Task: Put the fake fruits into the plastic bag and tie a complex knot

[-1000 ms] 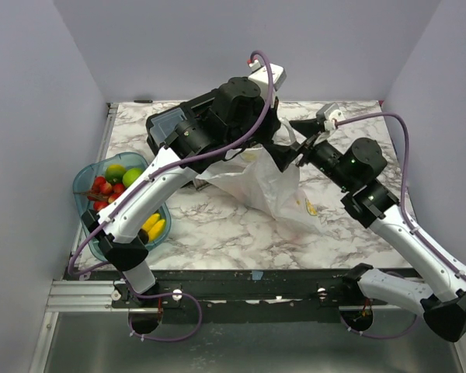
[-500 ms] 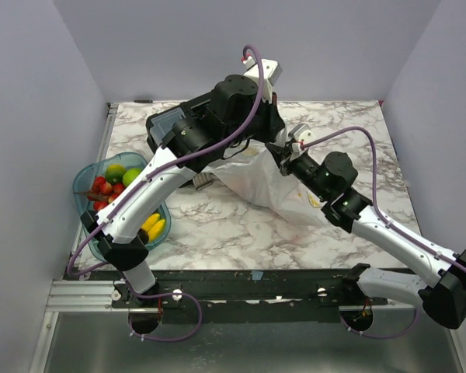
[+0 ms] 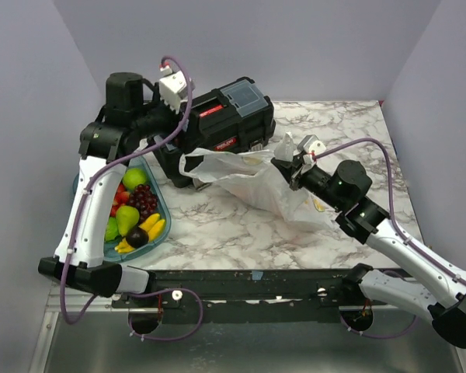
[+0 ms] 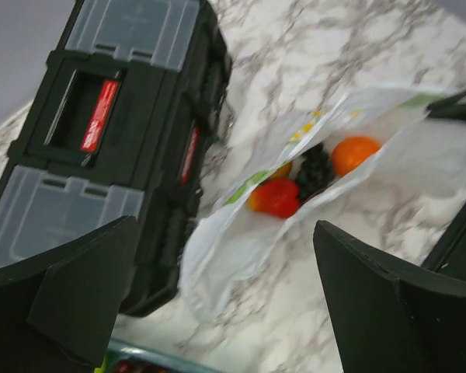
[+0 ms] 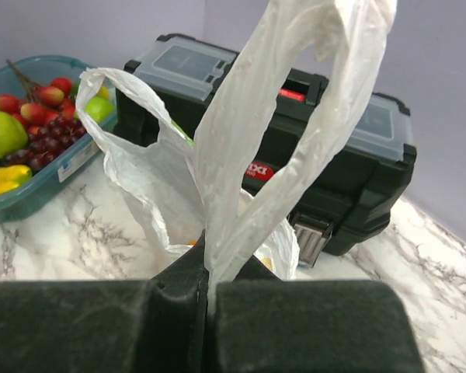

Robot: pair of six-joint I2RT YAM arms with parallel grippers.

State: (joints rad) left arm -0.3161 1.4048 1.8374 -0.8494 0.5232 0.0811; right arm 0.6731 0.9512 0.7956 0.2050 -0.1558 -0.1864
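Observation:
The plastic bag (image 3: 245, 180) lies crumpled in the middle of the marble table, its mouth toward the toolbox. Fake fruits show inside it: an orange one (image 4: 356, 154), a red one (image 4: 276, 198) and dark purple grapes (image 4: 314, 167). My right gripper (image 3: 287, 162) is shut on a bag handle (image 5: 295, 116), which loops up from between its jaws. More fake fruits (image 3: 132, 214), green, red, yellow and purple, fill the teal tray (image 3: 165, 208). My left gripper (image 4: 225, 303) hangs open and empty, high above the table between toolbox and tray.
A black toolbox (image 3: 225, 124) with grey-blue lids stands behind the bag, close to its mouth. The tray sits at the table's left edge, under the left arm. Purple cables trail from both arms.
My left gripper opened, let go of the bag and swung back left toward the tray. My right gripper moved in and shut on the bag's handle.

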